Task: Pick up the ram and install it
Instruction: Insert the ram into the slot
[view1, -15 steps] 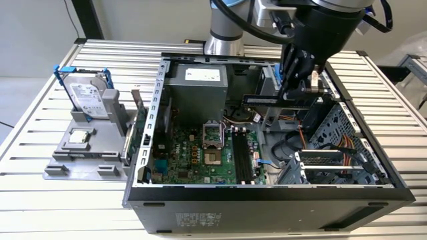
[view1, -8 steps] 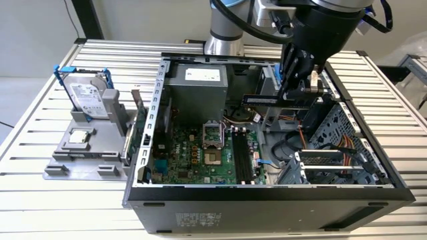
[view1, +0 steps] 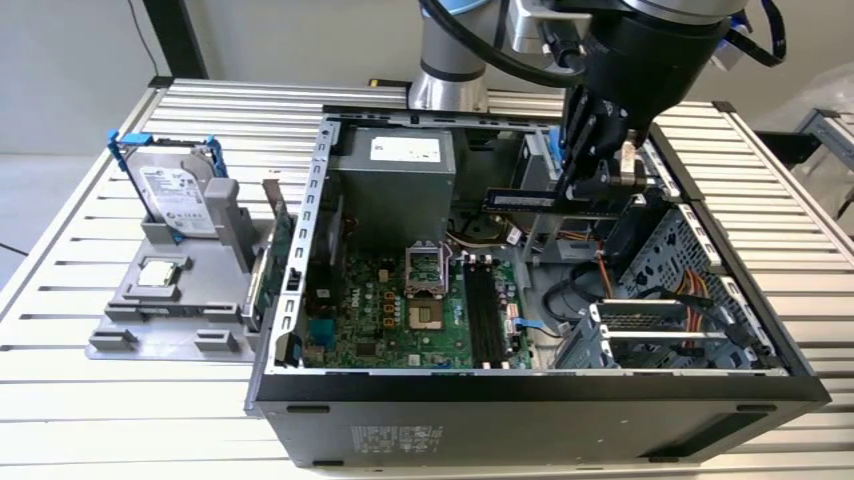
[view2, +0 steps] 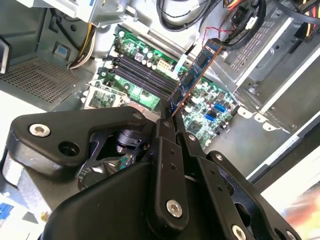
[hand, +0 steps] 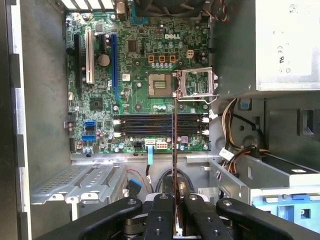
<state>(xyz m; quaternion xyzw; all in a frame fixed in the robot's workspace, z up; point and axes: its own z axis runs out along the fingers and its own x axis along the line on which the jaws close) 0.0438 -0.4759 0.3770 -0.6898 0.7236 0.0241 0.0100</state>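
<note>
My gripper (view1: 589, 186) is shut on the ram (view1: 525, 198), a thin dark stick held level above the back of the open computer case (view1: 534, 385). In the second wrist view the ram (view2: 196, 73) sticks out from between the black fingers (view2: 165, 131) and hangs over the motherboard (view2: 210, 107). The first wrist view has the ram (hand: 174, 145) edge-on, crossing the black memory slots (hand: 150, 125) from above. In the exterior view those slots (view1: 483, 312) lie lower and nearer the front than the stick.
The grey power supply (view1: 394, 175) and an open processor socket (view1: 424, 262) sit beside the slots. Cables (view1: 627, 285) and a metal drive cage (view1: 674, 300) fill the case's right side. A grey stand (view1: 167, 300) holds a hard drive (view1: 174, 190) outside.
</note>
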